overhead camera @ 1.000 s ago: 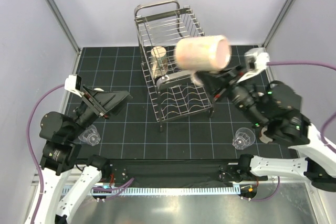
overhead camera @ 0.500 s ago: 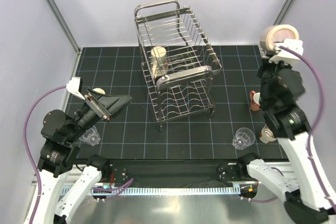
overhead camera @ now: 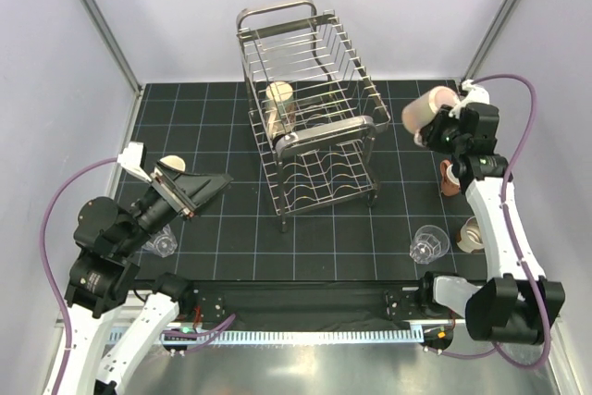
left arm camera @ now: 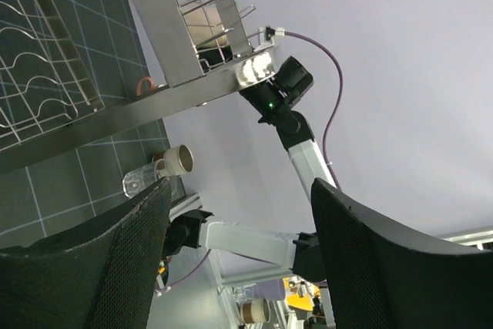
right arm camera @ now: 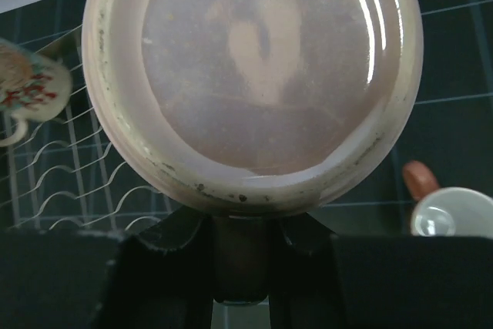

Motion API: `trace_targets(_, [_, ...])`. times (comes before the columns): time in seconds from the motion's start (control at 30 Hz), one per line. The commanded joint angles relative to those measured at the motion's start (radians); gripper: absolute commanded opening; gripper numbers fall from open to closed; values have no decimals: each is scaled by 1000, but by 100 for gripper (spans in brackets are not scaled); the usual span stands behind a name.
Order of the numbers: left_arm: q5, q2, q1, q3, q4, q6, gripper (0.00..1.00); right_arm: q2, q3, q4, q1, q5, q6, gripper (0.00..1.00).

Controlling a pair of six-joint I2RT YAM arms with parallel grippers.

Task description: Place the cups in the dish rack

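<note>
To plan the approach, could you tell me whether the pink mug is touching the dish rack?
Apart: the top view shows dark mat between the pink mug and the dish rack.

Shiny steel wire dish rack, glossy pink mug, clear glass tumbler

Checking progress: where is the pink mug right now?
Top view, right side: the pink mug sits in the jaws of the right gripper, just right of the dish rack.
</note>
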Motion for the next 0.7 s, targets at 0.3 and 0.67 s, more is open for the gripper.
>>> trace_targets(0.3, [0,-30,-7,-25,-4,24,75,232,29,344,-10,-647,191,4])
trace_targets(0.67, [-14,-56,-10,-73,-15,22,77,390,150,248,90,-633,-33,4])
